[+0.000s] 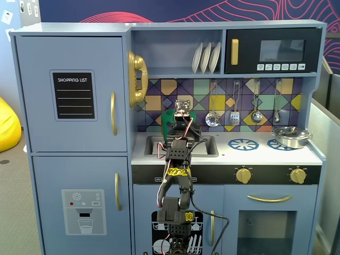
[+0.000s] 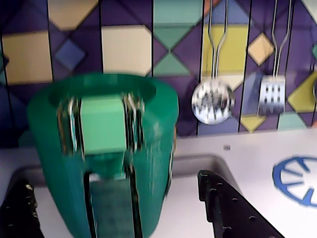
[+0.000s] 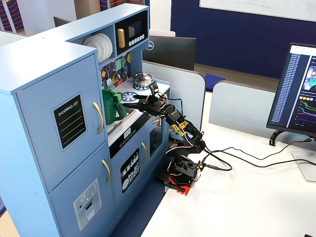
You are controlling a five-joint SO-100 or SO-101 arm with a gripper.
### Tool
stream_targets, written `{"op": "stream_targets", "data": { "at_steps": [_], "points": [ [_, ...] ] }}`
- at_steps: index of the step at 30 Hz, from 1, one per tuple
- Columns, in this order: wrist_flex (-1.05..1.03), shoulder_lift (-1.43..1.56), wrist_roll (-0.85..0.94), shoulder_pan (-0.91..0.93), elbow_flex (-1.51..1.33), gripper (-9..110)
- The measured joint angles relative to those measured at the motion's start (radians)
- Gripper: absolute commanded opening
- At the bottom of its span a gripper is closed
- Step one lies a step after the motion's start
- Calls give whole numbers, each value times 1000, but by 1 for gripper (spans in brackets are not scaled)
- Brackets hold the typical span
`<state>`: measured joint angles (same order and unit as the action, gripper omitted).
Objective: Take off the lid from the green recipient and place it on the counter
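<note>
A: Standing upright, the green recipient (image 2: 104, 158) has its long axis vertical, handle facing the wrist camera, mouth upward.

B: Where is it?

A: At the sink basin (image 1: 210, 146), against the tiled backsplash (image 2: 124, 44). No lid shows on its rim.

B: The tool (image 2: 119, 208)?

A: Spread apart, fingers (image 2: 233, 208) flanking the recipient's base.

A steel pot (image 1: 291, 137) sits at the right end of the toy kitchen, over a blue burner ring. Three white plates (image 1: 206, 57) stand on edge on the upper shelf, beside a black microwave (image 1: 273, 51). A yellow telephone (image 1: 137, 78) hangs on the left wall. A ladle, a grater and spoons hang against the coloured tiles (image 2: 124, 49). A monitor (image 3: 295, 89) stands on the white desk.
</note>
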<state>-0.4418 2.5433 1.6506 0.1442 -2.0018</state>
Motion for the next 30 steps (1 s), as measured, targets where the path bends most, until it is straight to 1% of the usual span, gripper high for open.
{"op": "stream_targets", "data": {
  "at_steps": [7, 18, 30],
  "points": [
    [48, -80, 29, -48, 48, 37],
    [81, -233, 64, -71, 153, 36],
    [126, -331, 83, -86, 198, 35]
  ]
}}
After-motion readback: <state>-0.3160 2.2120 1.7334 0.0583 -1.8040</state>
